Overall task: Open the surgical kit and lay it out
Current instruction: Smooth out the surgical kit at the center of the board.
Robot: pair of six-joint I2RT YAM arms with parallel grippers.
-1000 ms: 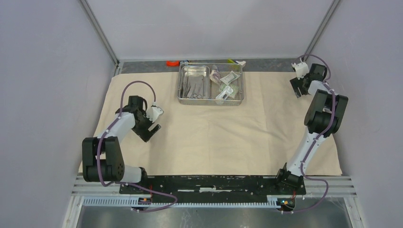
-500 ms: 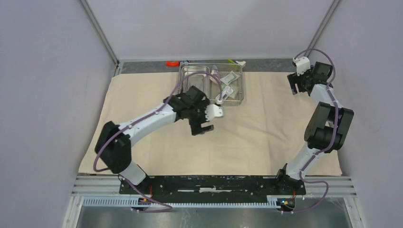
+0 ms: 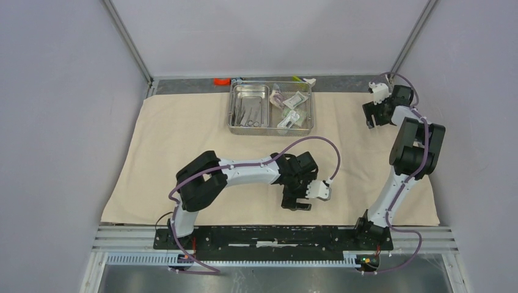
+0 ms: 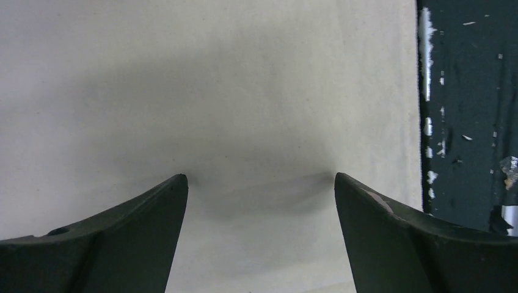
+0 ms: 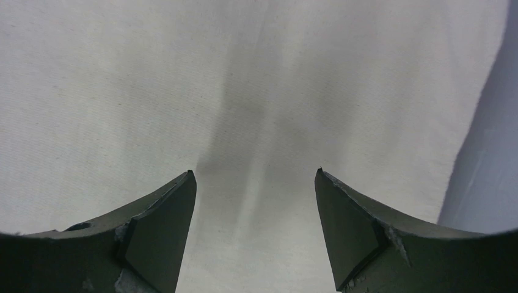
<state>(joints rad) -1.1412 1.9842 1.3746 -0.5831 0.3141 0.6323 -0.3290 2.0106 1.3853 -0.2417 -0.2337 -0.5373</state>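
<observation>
Wrap (image 3: pixel 183 134) flat; left gripper (image 4: pixel 259 177), right gripper (image 5: pixel 255 172) gaping above it

Two robot arms seen from above. The left arm rises from its base, folds at the elbow and stretches sideways toward the middle. Its wrist is turned down, so the left gripper (image 3: pixel 298 206) points downward just ahead of the bases, fingers spread wide and holding nothing. The right arm stands tall and folded, forearm reaching far out. The right gripper (image 3: pixel 373 121) faces down, jaws apart and empty.
</observation>
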